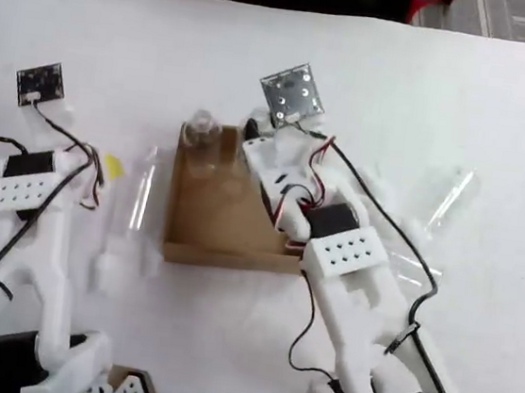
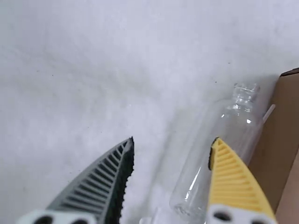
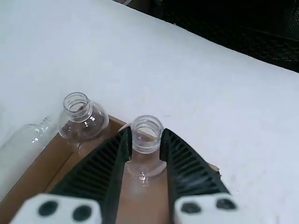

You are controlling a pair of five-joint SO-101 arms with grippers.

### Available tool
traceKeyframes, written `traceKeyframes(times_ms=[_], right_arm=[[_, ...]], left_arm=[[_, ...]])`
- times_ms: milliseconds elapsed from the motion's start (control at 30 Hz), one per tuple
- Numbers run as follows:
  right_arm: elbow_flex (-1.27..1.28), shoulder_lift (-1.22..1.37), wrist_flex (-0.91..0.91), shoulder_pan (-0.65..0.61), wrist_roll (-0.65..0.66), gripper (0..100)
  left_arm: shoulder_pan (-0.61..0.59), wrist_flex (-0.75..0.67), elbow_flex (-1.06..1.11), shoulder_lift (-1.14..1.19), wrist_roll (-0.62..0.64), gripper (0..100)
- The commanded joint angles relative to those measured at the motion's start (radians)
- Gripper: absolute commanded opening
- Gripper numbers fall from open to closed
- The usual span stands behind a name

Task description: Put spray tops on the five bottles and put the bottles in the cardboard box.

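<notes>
I have the right gripper point(image 3: 146, 134) pinching the neck of an upright bottle point(image 3: 147, 126) inside the box point(image 3: 39, 170), close to its far wall. Both black fingers point(image 3: 105, 163) press on the neck just under the open rim. A second bottle point(image 3: 83, 122) stands upright in the box's far left corner, also with an open neck, apart from the first. Outside the box, just beside its left wall, a third bottle point(image 2: 224, 140) lies on the white bench point(image 2: 93, 70), neck pointing toward the box's far end. My left gripper point(image 2: 173, 140) hangs over that spot, spread wide — grey finger point(image 2: 107, 177) on the side away from the box, yellow finger point(image 2: 231, 177) over the third bottle's body; I can't tell whether it touches. Well to the box's right, a fourth bottle point(image 1: 452, 197) lies on the bench.
</notes>
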Motion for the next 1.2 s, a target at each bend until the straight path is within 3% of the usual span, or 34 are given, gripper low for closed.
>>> traceKeyframes(times_ms=[0, 267, 567, 1167], right_arm=[[0.035, -0.041, -0.094, -0.021, 0.003, 1.6], [0.115, -0.03, -0.257, -0.028, 0.006, 1.6], [0.025, 0.15, -0.265, -0.022, 0.066, 1.6], [0.046, 0.18, -0.355, -0.022, 0.069, 1.6]], left_arm=[[-0.007, -0.023, -0.006, -0.033, 0.011, 24], [-0.005, -0.025, -0.006, -0.033, 0.011, 24], [-0.005, -0.025, -0.006, -0.033, 0.011, 24], [-0.005, -0.025, -0.006, -0.033, 0.011, 24]])
